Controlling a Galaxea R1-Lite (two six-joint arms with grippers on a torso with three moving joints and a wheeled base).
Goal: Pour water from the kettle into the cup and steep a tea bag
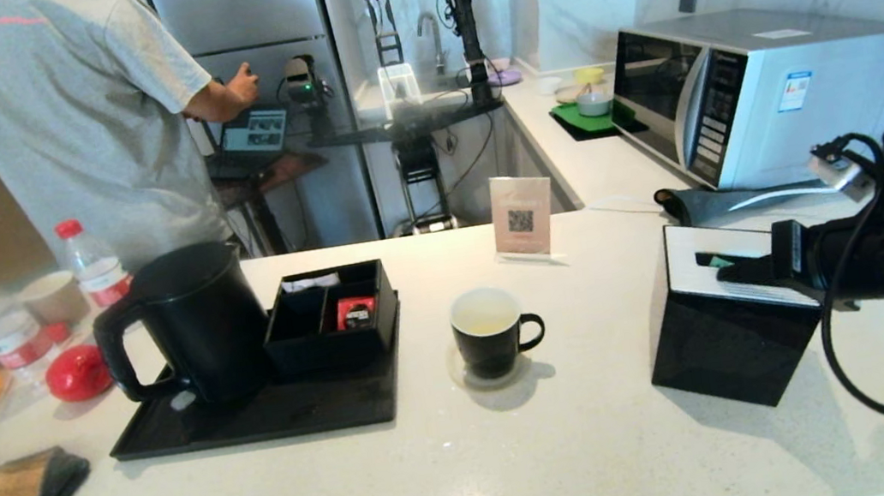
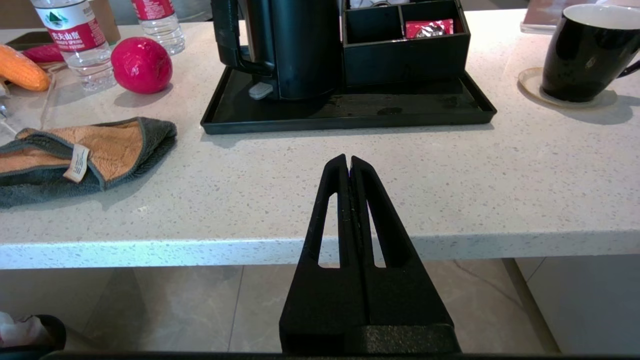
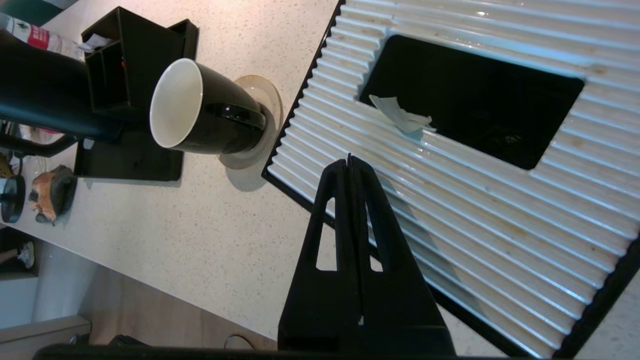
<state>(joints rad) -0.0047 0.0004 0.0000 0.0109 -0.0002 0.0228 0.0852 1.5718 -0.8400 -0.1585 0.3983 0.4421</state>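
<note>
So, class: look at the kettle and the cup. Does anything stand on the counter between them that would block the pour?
Partly. The black compartment box sits on the tray between the kettle and the cup. It is lower than the kettle, so lifting over it looks feasible.

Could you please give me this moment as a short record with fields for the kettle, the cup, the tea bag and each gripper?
kettle: kettle upright at the left end of the black tray, lid on
cup: cup upright on a coaster, right of the tray; whether it holds water is unclear
tea bag: not identifiable in any view
left gripper: left gripper shut, empty, at the counter's near edge
right gripper: right gripper shut, empty, above the ribbed-top tissue box
</note>
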